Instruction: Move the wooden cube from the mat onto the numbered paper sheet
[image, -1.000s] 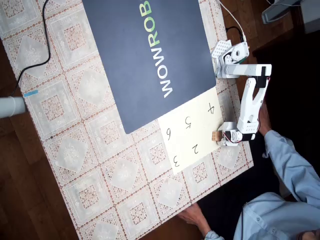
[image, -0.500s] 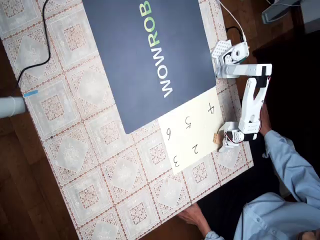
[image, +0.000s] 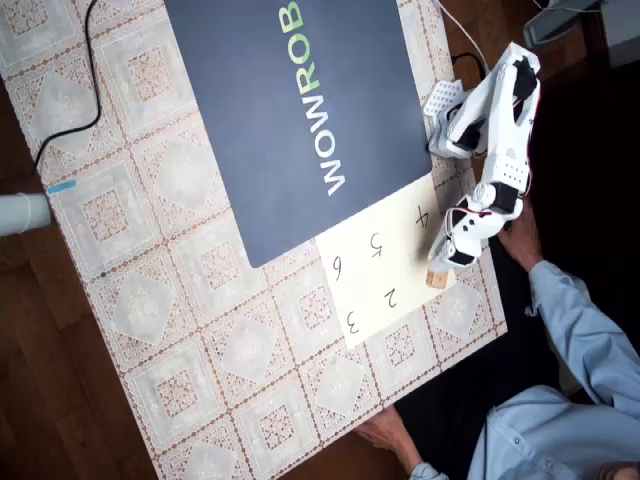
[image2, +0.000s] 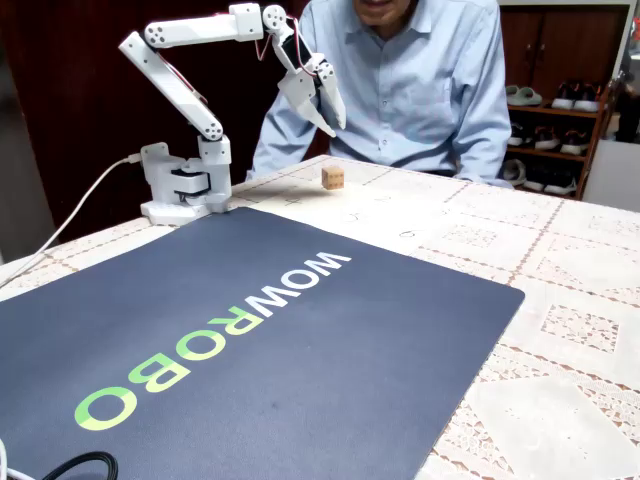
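Note:
The wooden cube (image: 436, 278) (image2: 333, 177) rests by itself on the numbered paper sheet (image: 385, 265) (image2: 372, 197), near the sheet's corner at the table edge. My gripper (image: 455, 256) (image2: 334, 128) hangs in the air above and slightly to the left of the cube in the fixed view. Its fingers are a little apart and hold nothing. The navy mat (image: 290, 110) (image2: 250, 340) with the WOWROB lettering lies beside the sheet with nothing on it.
The arm's base (image: 450, 110) (image2: 180, 185) stands at the mat's edge. A person sits behind the table, with one hand (image: 520, 240) close to the arm and another (image: 385, 430) at the table edge. A black cable (image: 85, 80) crosses the lace tablecloth.
The gripper has let go of the cube and risen off the sheet as the arm folded upward. The cube stays put on the sheet's corner.

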